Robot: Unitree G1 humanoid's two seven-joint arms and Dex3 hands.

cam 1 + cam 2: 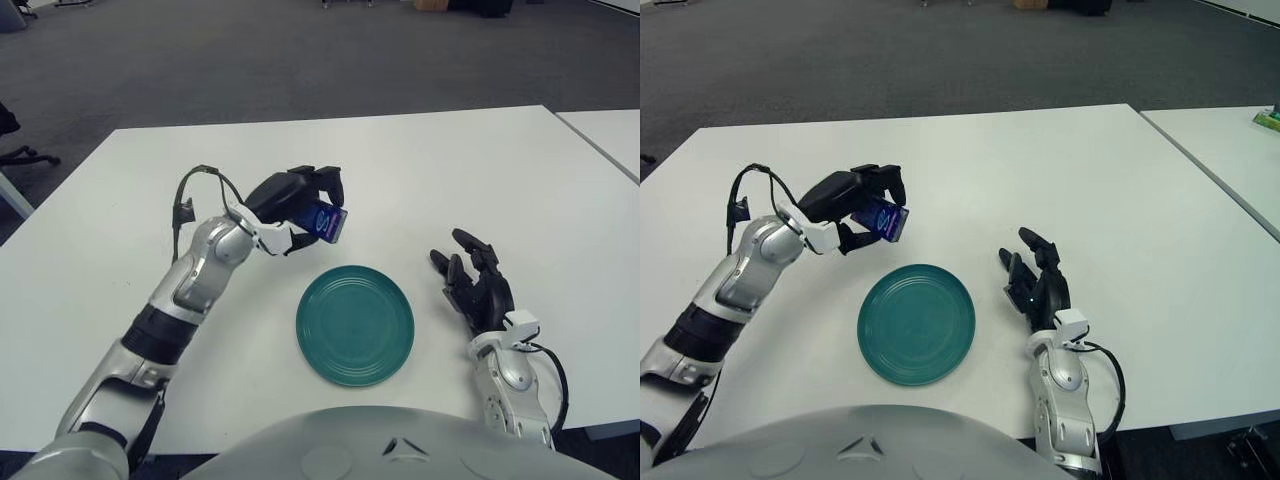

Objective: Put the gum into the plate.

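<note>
My left hand (312,205) is shut on a small blue gum pack (328,222) and holds it above the white table, just behind and left of the teal plate (355,324). The gum pack also shows in the right eye view (883,219), behind the plate's far left rim (916,322). The plate holds nothing. My right hand (476,284) shows to the right of the plate, fingers spread and holding nothing.
The white table (420,170) reaches back to a dark carpet floor. A second white table (610,135) stands at the far right with a narrow gap between. A black cable (195,185) loops off my left forearm.
</note>
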